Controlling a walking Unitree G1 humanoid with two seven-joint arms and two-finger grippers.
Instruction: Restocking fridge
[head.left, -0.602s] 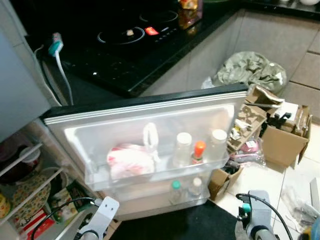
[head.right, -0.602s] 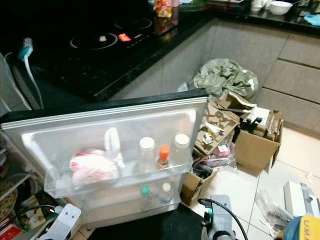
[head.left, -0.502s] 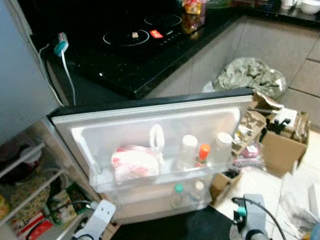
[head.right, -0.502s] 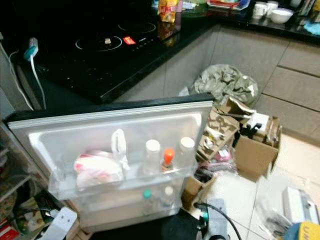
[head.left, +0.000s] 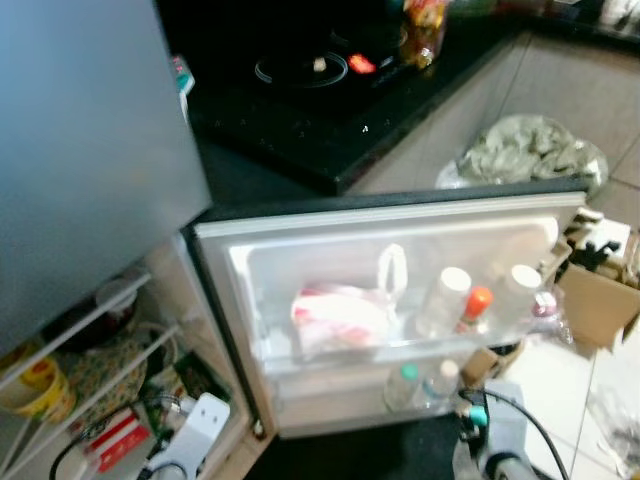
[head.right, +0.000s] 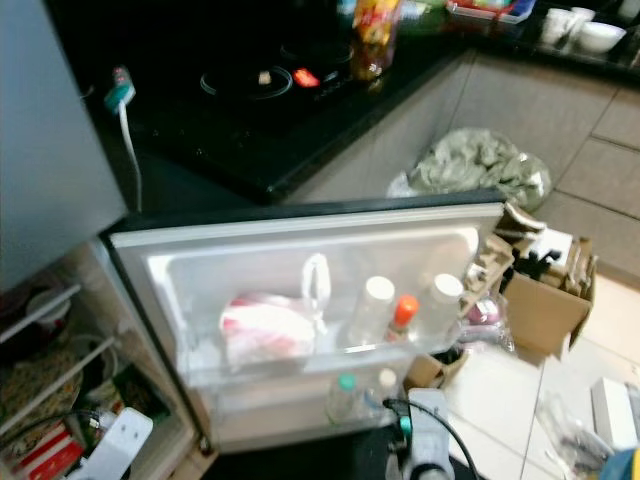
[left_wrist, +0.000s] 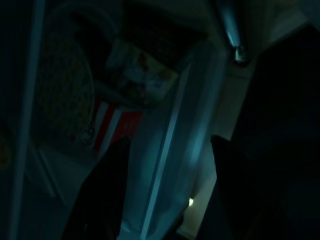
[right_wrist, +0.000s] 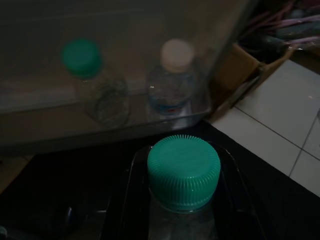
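The fridge door (head.left: 400, 215) stands open. Its upper shelf holds a red-and-white bag (head.left: 340, 318), two white-capped bottles (head.left: 445, 300) and an orange-capped bottle (head.left: 475, 305). On the lower door shelf stand a green-capped bottle (right_wrist: 82, 60) and a white-capped bottle (right_wrist: 175, 75). My right gripper (right_wrist: 183, 200) is shut on another green-capped bottle (right_wrist: 183, 172), held upright just in front of that lower shelf. My left gripper (left_wrist: 170, 200) hangs open in the dark near the fridge's lower inside shelves, with nothing between its fingers.
A black cooktop counter (head.left: 320, 100) runs behind the door. The grey fridge front (head.left: 80, 150) rises at left, with wire shelves and a yellow tub (head.left: 35, 380) below it. Cardboard boxes (head.left: 600, 300) and a cloth bundle (head.left: 530, 150) crowd the tiled floor at right.
The camera has swung to the left, so the door now sits further right and more of the fridge body shows. Nothing on the door shelves has moved.
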